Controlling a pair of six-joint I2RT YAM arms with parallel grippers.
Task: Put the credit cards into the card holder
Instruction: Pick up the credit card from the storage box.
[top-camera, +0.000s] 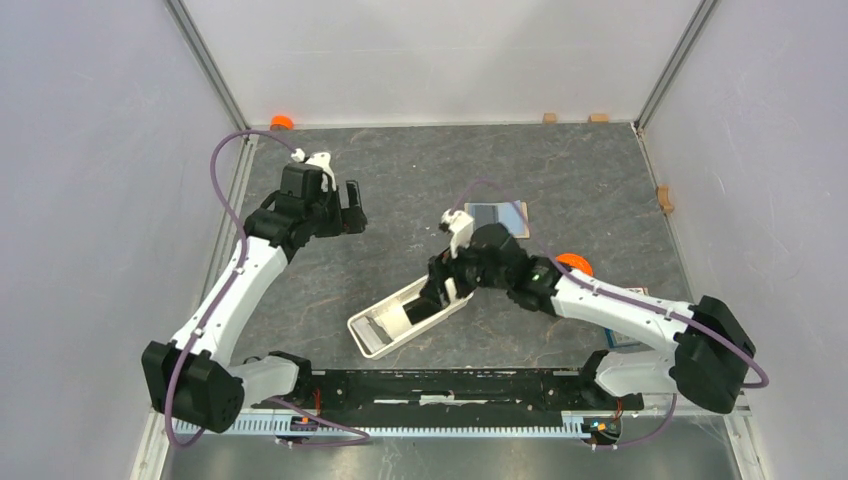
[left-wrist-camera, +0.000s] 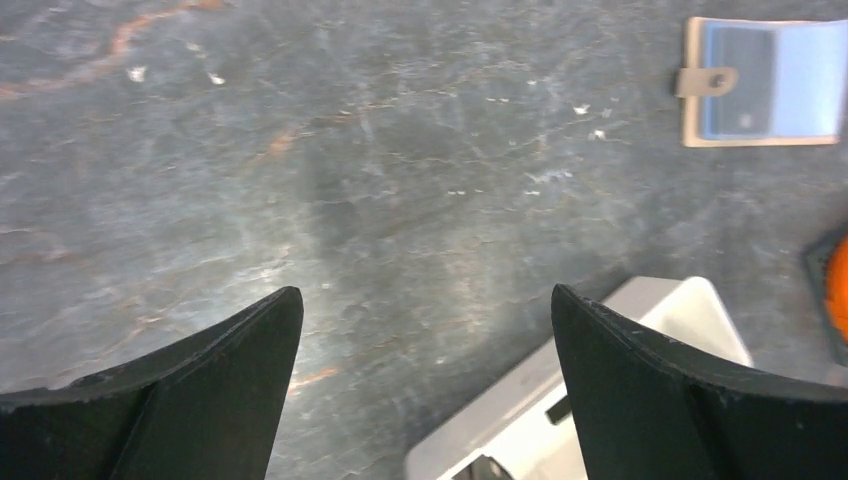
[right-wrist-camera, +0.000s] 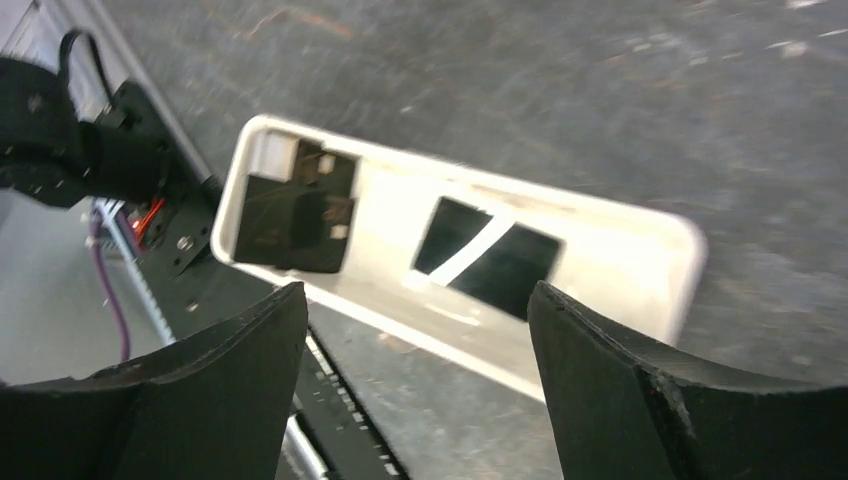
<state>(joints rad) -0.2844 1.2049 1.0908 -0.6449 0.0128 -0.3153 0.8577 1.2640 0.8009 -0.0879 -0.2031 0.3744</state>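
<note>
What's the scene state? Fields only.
card holder: tan-edged blue wallet, open on the table, beyond the white tray
credit cards: two, black, both inside the white tray; one at its end, the other mid-tray
left gripper: open, empty, over bare table
right gripper: open, empty, above the white tray
other: white tray, diagonal on the table, near the arm bases; orange object, partly hidden by the right arm

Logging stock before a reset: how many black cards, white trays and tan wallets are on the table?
White tray: 1
Black cards: 2, both lying in that tray
Tan wallet: 1
Total: 4
</note>
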